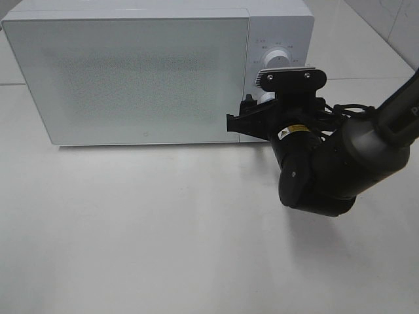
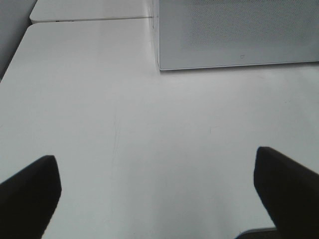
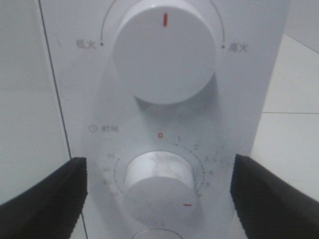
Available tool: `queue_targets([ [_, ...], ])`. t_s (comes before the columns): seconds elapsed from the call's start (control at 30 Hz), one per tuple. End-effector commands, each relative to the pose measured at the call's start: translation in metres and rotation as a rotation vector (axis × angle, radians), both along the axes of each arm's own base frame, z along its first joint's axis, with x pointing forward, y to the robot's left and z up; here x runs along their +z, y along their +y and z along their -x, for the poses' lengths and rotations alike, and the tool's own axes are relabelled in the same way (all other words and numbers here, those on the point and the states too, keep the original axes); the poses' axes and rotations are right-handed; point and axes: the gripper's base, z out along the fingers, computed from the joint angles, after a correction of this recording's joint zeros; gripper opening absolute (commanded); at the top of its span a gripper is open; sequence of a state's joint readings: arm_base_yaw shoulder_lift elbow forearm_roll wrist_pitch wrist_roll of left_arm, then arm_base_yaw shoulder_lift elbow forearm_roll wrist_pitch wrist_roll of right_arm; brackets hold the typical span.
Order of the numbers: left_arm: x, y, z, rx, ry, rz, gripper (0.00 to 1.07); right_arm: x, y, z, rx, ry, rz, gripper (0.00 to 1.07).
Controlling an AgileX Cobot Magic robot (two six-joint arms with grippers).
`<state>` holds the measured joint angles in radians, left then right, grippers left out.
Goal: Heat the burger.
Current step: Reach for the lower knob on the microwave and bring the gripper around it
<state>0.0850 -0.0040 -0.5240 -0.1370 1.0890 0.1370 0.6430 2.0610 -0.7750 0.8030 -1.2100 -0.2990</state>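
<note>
White microwave [image 1: 131, 72], right claw [image 3: 158, 165] astride knob [image 3: 157, 185]

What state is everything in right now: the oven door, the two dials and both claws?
Microwave door, shut.
Upper knob, red mark midway between its two end labels.
Timer knob, set off 0, red mark near the 5.
Right gripper, open, a finger on either side of the timer knob.
Left gripper, open, nothing between its fingers, above the table.
</note>
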Motion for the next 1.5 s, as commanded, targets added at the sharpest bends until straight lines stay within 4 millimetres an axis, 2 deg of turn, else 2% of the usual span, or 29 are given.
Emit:
queue_targets([
  [0.03,0.000,-0.001,0.003,-0.007,-0.035,0.012,0.98,-0.004,0.004,-0.006,0.005,-0.003,-0.006,0.76],
  [0.27,0.000,-0.001,0.003,-0.007,-0.035,0.012,0.98,-0.010,0.007,-0.010,0.002,0.002,-0.012,0.73],
  [0.43,0.000,-0.001,0.003,-0.007,-0.035,0.012,0.98,-0.010,0.006,-0.010,-0.006,0.001,-0.013,0.65],
  [0.5,0.000,-0.001,0.003,-0.007,-0.035,0.012,0.98,-0.009,0.006,-0.010,-0.013,-0.014,-0.011,0.56],
  [0.57,0.000,-0.001,0.003,-0.007,-0.035,0.012,0.98,-0.008,0.005,-0.010,-0.018,-0.024,-0.005,0.52],
  [0.6,0.000,-0.001,0.003,-0.007,-0.035,0.012,0.98,-0.006,0.004,-0.010,-0.032,-0.041,0.007,0.44],
  [0.63,0.000,-0.001,0.003,-0.007,-0.035,0.012,0.98,-0.006,0.004,-0.010,-0.032,-0.041,0.007,0.44],
  [0.67,0.000,-0.001,0.003,-0.007,-0.035,0.012,0.98,-0.004,0.002,-0.011,-0.045,-0.059,0.009,0.35],
  [0.7,0.000,-0.001,0.003,-0.007,-0.035,0.012,0.98,-0.002,0.002,-0.011,-0.047,-0.070,0.008,0.31],
  [0.73,0.000,-0.001,0.003,-0.007,-0.035,0.012,0.98,-0.002,0.002,-0.011,-0.047,-0.070,0.008,0.31],
  [0.77,0.000,-0.001,0.003,-0.007,-0.035,0.012,0.98,0.001,0.002,-0.011,-0.049,-0.085,0.007,0.25],
  [0.87,0.000,-0.001,0.003,-0.007,-0.035,0.012,0.98,0.004,0.002,-0.011,-0.053,-0.104,0.007,0.20],
  [1.5,0.000,-0.001,0.003,-0.007,-0.035,0.012,0.98,0.006,0.001,-0.011,-0.052,-0.131,0.038,0.17],
])
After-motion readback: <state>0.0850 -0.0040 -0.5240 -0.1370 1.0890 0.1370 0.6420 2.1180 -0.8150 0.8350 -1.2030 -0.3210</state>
